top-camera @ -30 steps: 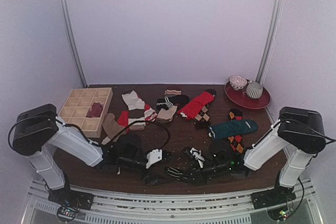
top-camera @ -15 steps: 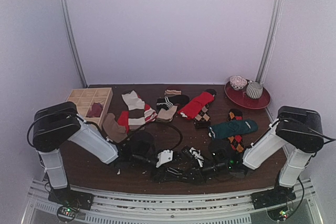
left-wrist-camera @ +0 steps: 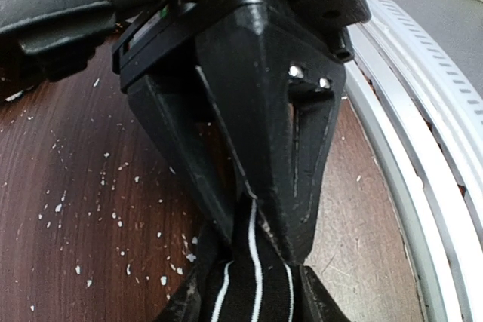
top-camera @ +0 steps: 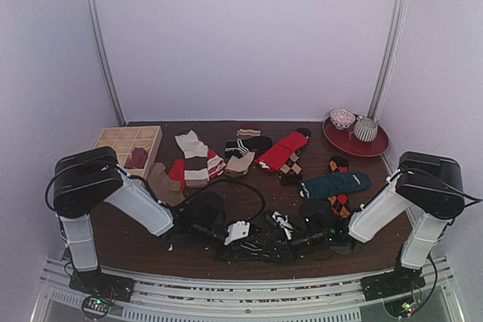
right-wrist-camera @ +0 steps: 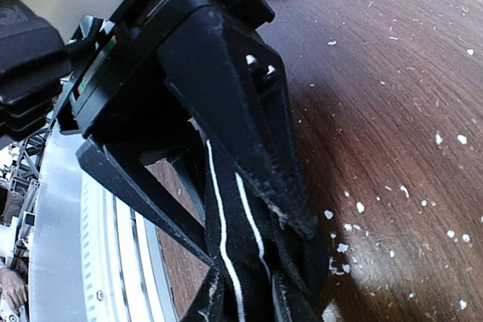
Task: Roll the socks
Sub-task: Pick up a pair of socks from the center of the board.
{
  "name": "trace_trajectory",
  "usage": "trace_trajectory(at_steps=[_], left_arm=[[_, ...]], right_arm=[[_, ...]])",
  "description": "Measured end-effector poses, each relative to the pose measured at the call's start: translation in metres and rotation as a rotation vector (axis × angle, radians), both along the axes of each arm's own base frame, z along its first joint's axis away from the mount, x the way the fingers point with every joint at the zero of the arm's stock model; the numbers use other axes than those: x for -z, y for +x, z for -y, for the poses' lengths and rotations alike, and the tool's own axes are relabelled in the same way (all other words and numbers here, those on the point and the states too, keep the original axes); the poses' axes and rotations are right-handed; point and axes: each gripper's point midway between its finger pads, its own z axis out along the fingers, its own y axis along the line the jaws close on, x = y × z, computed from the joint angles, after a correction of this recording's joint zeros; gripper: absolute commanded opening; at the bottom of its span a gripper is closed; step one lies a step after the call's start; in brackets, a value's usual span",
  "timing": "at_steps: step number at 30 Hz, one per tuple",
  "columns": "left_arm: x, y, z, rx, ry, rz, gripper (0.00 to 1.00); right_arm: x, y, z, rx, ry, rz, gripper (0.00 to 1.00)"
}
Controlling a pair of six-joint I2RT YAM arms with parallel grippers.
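Black and soft, the black knitted sock with thin white stripes (top-camera: 264, 249) lies at the near edge of the dark brown wooden desk (left-wrist-camera: 75, 186), whose smooth grain is dusted with pale specks. It sits between the two claws, which face each other close together in the top view. The left claw (left-wrist-camera: 256, 239) is hard matte black plastic, its wedge-shaped fingers tapering to narrow tips. Those tips are closed on one end of the sock, and the fabric bunches into folds just below them. The right claw (right-wrist-camera: 253, 243), of the same angular black plastic, pinches the sock too. There the white stripes run lengthwise up between its fingers and the knit looks slightly fuzzy at the edges.

Farther back and well apart from both claws lie a flat dark teal sock (top-camera: 336, 184), a long red sock (top-camera: 283, 150) and a cream-and-brown banded sock (top-camera: 195, 157). A pale wooden tray divided into square compartments (top-camera: 121, 145) stands at the back left
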Motion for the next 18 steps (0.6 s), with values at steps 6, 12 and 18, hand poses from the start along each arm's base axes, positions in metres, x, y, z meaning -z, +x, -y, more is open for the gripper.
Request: trace_trajectory(at_steps=[6,12,18], left_arm=[[0.0,-0.0003,0.0,0.001,0.0,-0.001,0.43],[0.0001,0.0001,0.0,0.0,0.001,0.0,0.43],[0.0004,-0.0001,-0.0002,0.0,0.004,-0.003,0.18]], right_arm=[[0.0001,0.0003,0.0003,0.002,-0.001,-0.002,0.18],[0.0002,0.0003,0.0004,0.002,-0.001,-0.002,0.18],[0.0004,0.0003,0.0005,0.003,-0.002,-0.003,0.18]])
